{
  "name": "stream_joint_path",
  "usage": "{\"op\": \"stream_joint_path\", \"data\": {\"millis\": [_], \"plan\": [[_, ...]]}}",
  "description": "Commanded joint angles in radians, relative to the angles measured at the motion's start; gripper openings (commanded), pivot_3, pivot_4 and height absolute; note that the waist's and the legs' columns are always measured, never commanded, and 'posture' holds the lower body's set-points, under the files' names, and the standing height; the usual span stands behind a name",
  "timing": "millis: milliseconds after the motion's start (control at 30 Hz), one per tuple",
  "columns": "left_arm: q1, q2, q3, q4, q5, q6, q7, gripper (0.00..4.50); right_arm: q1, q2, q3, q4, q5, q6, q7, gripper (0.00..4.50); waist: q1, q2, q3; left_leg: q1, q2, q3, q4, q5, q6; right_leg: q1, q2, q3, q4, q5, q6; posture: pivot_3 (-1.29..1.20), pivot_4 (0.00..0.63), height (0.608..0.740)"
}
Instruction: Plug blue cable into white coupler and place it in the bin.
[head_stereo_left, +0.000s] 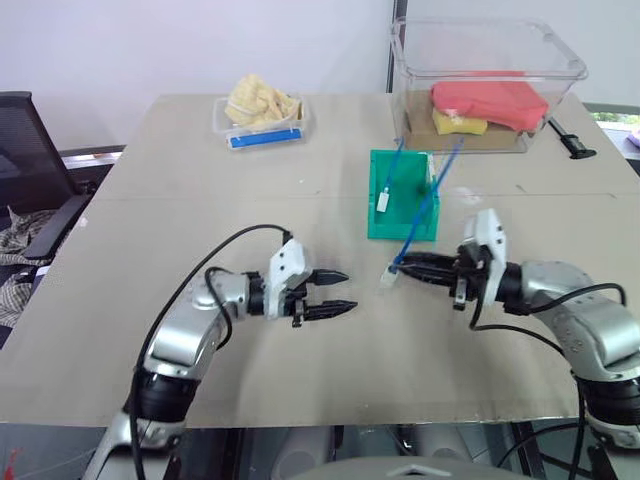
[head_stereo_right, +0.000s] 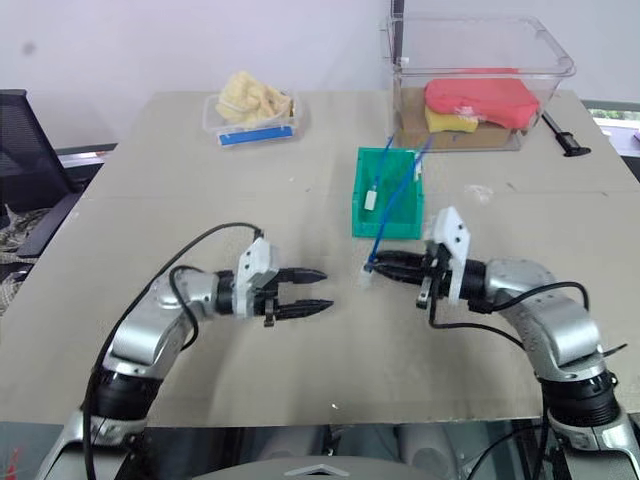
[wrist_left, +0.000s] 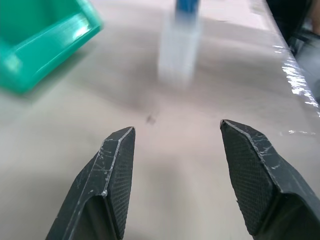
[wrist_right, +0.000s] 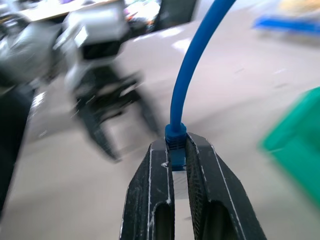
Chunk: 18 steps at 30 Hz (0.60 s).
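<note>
Cable gripped beside the green bin

The bin (head_stereo_left: 404, 196) sits mid-table; the right gripper (head_stereo_left: 402, 267) is clamped on the blue cable (head_stereo_left: 418, 224), white coupler (head_stereo_left: 388, 279) at its tip; the left gripper (head_stereo_left: 341, 293) hangs parted, holding nothing.

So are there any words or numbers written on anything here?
None can be read.
The small clear tray has a blue strip, too small to tell if it has writing.
The green bin and the large clear tub show no print.
</note>
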Motion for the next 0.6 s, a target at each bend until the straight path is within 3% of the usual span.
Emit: {"op": "stream_joint_path", "data": {"millis": [33, 200, 333, 367, 433, 533, 600], "plan": [[0.058, -0.059, 0.073, -0.109, -0.067, -0.054, 0.092, 2.75, -0.105, 0.022, -0.095, 0.003, -0.021, -0.016, -0.156, 0.00, 0.001, 0.000, 0.001, 0.000, 0.000, 0.000, 0.000, 0.000, 0.000, 0.000, -0.003, 0.000, 0.000, 0.000, 0.000, 0.00, 0.150, 0.739], [0.117, -0.090, 0.114, -0.171, -0.087, -0.075, 0.175, 2.75, -0.242, 0.041, -0.035, 0.169, -0.157, -0.063, -0.270, 0.00, 0.000, 0.000, 0.001, 0.000, 0.000, 0.000, 0.000, 0.000, 0.000, 0.000, -0.002, -0.001, 0.000, 0.000, 0.000, 0.00, 0.150, 0.739], [0.144, -0.090, 0.124, -0.201, -0.085, -0.083, 0.226, 2.75, -0.417, 0.101, 0.057, 0.487, -0.293, -0.141, -0.310, 0.00, -0.007, 0.002, 0.002, 0.001, 0.000, 0.004, -0.001, 0.001, -0.001, -0.001, 0.002, 0.003, -0.001, 0.000, 0.000, 0.00, 0.150, 0.739], [0.143, -0.091, 0.121, -0.207, -0.087, -0.079, 0.237, 2.79, -0.453, 0.109, 0.066, 0.555, -0.309, -0.149, -0.306, 0.58, -0.006, 0.002, 0.002, 0.000, 0.000, 0.004, -0.001, 0.002, -0.003, -0.001, 0.002, 0.003, -0.001, 0.000, 0.000, 0.00, 0.150, 0.739], [0.133, -0.096, 0.114, -0.227, -0.089, -0.068, 0.262, 2.79, -0.517, 0.116, 0.091, 0.683, -0.350, -0.173, -0.294, 1.08, -0.006, 0.002, 0.002, 0.000, 0.000, 0.005, -0.001, 0.002, -0.004, -0.002, 0.002, 0.003, -0.001, 0.000, 0.000, 0.00, 0.150, 0.739], [0.122, -0.103, 0.108, -0.244, -0.089, -0.062, 0.297, 2.79, -0.558, 0.116, 0.103, 0.780, -0.379, -0.215, -0.263, 2.59, 0.000, 0.002, 0.002, -0.003, 0.000, 0.004, -0.001, 0.003, -0.004, -0.004, 0.002, 0.002, -0.001, 0.000, -0.001, 0.00, 0.150, 0.739], [0.118, -0.108, 0.110, -0.259, -0.097, -0.051, 0.321, 2.79, -0.534, 0.091, 0.095, 0.734, -0.361, -0.210, -0.210, 3.61, 0.000, 0.002, 0.002, -0.005, 0.000, 0.003, -0.001, 0.002, -0.004, -0.004, 0.001, 0.001, -0.003, 0.000, -0.001, 0.00, 0.150, 0.739]]}}
